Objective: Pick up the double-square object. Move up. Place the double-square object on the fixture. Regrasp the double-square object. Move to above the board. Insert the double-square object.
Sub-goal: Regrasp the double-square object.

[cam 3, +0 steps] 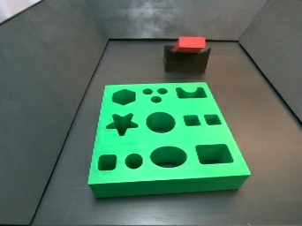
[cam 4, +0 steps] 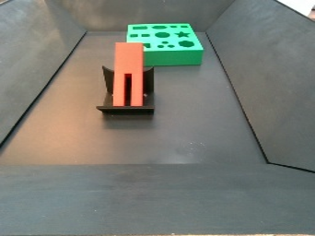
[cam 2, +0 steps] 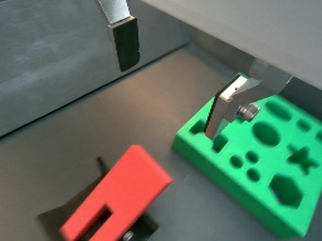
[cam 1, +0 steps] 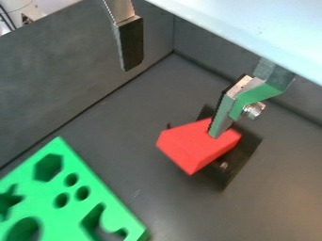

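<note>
Side view notes: no brand, label or legible writing on any piece or wall. Surface is a dark matte grey floor, boxed in by sloping grey walls; a pale panel runs along the upper edge in both wrist views.

Double-square object: red plastic block, rectangular, matte. It rests on the fixture, leaning up along it, slotted end down toward the base plate; the slot splits that end into two prongs, seen clearly in a side view and again in a wrist view. From the other side camera only its red end face shows, sitting on top of the dark fixture.

Board: bright green square slab flat on the floor, holes cut in it — star, hexagon, circles, squares. All holes look vacant. It lies near the fixture but apart from it, a strip of bare floor between.

Pincer: seen only in the wrist views, raised above the floor, jaws spread wide, nothing between them. One finger hangs over bare floor; the other finger lines up over the red block in that view. No contact with block or board visible.
</note>
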Controlling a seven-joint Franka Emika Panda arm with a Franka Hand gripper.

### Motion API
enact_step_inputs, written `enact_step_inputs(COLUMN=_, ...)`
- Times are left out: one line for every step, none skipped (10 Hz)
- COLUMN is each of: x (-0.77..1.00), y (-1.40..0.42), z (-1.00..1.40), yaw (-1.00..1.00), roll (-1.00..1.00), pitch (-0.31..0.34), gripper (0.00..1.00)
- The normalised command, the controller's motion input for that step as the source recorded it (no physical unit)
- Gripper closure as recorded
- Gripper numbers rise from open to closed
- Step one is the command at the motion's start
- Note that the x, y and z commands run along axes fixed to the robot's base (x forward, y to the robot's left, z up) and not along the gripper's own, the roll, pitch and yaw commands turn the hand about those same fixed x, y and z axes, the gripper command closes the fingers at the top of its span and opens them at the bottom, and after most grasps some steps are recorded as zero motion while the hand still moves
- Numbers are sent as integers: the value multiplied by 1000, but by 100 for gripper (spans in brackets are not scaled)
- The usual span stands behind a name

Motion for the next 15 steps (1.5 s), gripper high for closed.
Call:
enact_step_inputs(x=0, y=-16, z=15, yaw=32, roll=1000, pitch=35, gripper=0)
enact_step_inputs(x=3, y=-18, z=17, yaw=34, roll=1000, pitch=38, gripper=0)
enact_step_inputs(x=5, y=-18, z=14, yaw=36, roll=1000, pitch=44, gripper=0)
enact_step_inputs(x=9, y=-18, z=12, yaw=36, roll=1000, pitch=49, gripper=0)
enact_step_inputs(x=31, y=-24, z=5, yaw=41, roll=1000, pitch=62, gripper=0)
enact_step_inputs(x=39, y=-24, z=3, yaw=43, roll=1000, pitch=69, gripper=0)
enact_step_inputs(x=58, y=-27, z=3, yaw=49, roll=1000, pitch=85, gripper=0)
enact_step_inputs(x=77, y=-31, z=3, yaw=58, roll=1000, pitch=107, gripper=0)
enact_step_inputs(x=88, y=-35, z=1, yaw=68, roll=1000, pitch=126, gripper=0)
enact_step_inputs(x=98, y=-38, z=-3, yaw=81, roll=1000, pitch=147, gripper=0)
enact_step_inputs(x=97, y=-41, z=-1, yaw=99, roll=1000, pitch=169, gripper=0)
enact_step_inputs(x=97, y=-43, z=0, yaw=125, roll=1000, pitch=189, gripper=0)
enact_step_inputs(x=95, y=-45, z=-5, yaw=177, roll=1000, pitch=222, gripper=0)
enact_step_inputs(x=99, y=-49, z=-6, yaw=206, roll=860, pitch=216, gripper=0)
enact_step_inputs(x=104, y=-50, z=-5, yaw=225, roll=668, pitch=187, gripper=0)
